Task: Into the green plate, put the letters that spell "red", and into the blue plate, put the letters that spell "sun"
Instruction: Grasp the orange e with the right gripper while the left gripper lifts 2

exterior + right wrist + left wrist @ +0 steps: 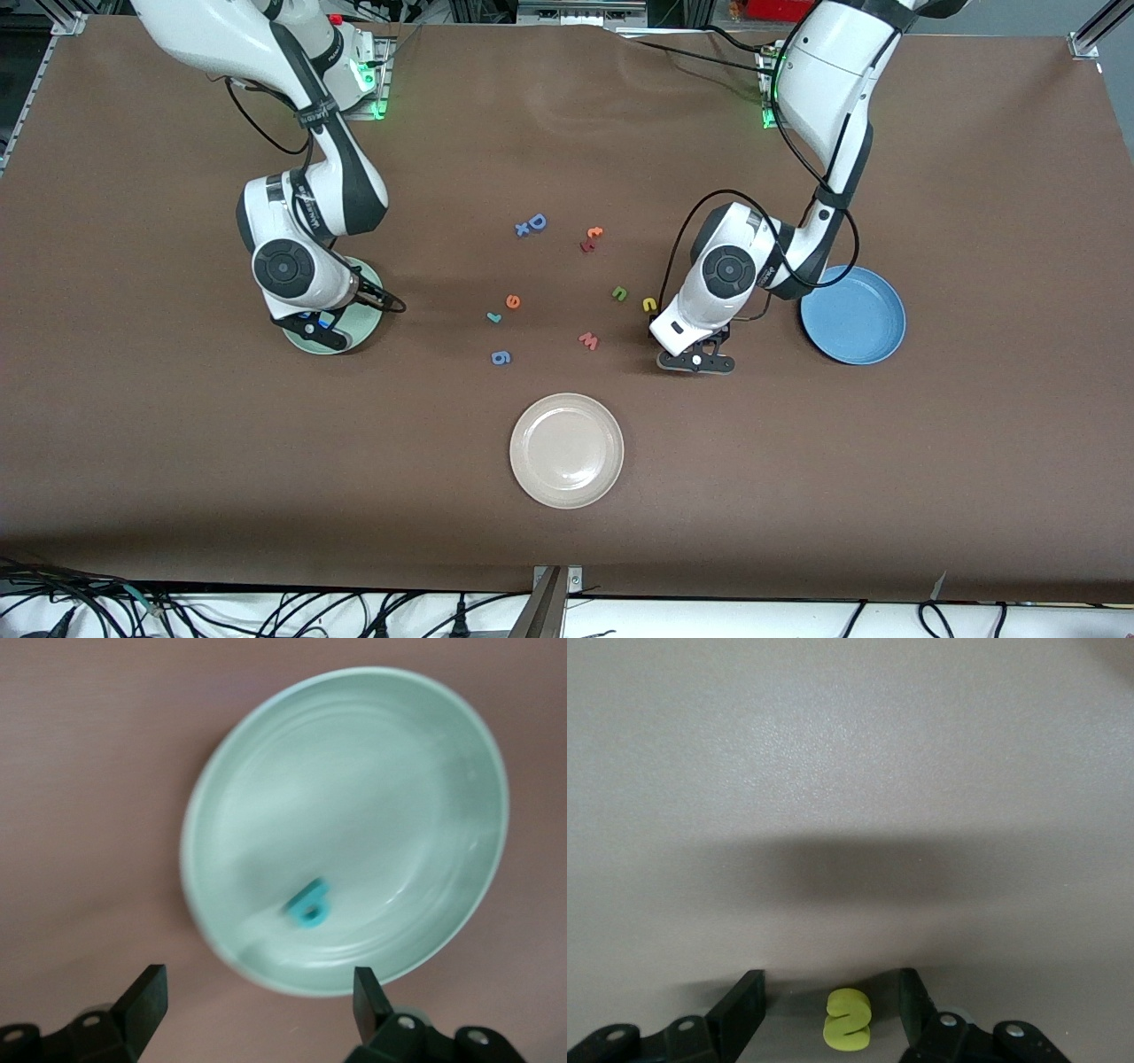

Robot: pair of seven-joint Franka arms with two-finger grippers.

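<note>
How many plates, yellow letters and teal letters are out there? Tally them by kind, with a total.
Plates: 3, the green plate, the blue plate and the cream plate.
Yellow letters: 2, the n and the s.
Teal letters: 2, the r and the d, which lies in the green plate.
Total: 7.

Bare tabletop (886, 470) around cream plate (567, 450)

I see the table (567, 133) evenly and brightly lit from above, with short soft shadows under both arms. My right wrist view is motion-blurred across the green plate (266, 797). My left wrist view shows a broad dark shadow band.
</note>
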